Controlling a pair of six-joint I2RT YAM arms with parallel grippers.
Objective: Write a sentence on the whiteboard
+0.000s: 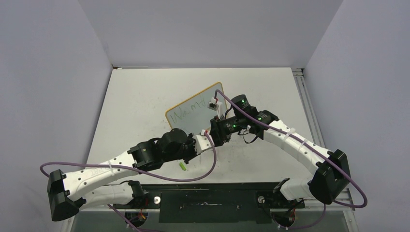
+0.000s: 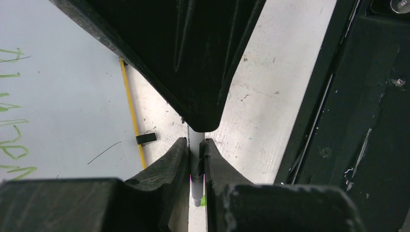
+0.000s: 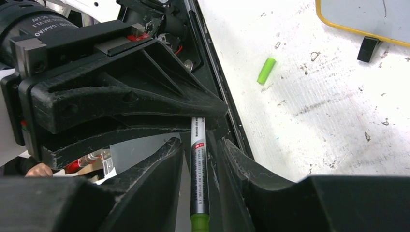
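I see the whiteboard (image 1: 193,110) sitting askew about the middle of the table (image 1: 140,92), one corner turned toward the far edge. The green sentence (image 1: 183,115) runs across its left part. Both arms meet just off the board's near right corner. My left gripper (image 2: 196,145) is pinched on the marker (image 2: 196,186). The right gripper (image 3: 200,145) sits narrow around the same barrel, though I cannot tell whether it actually grips. A green cap (image 1: 183,166) lies toward the near edge.

Robot lab cell, plain grey walls (image 1: 48,72), scuffed white table (image 1: 140,96)
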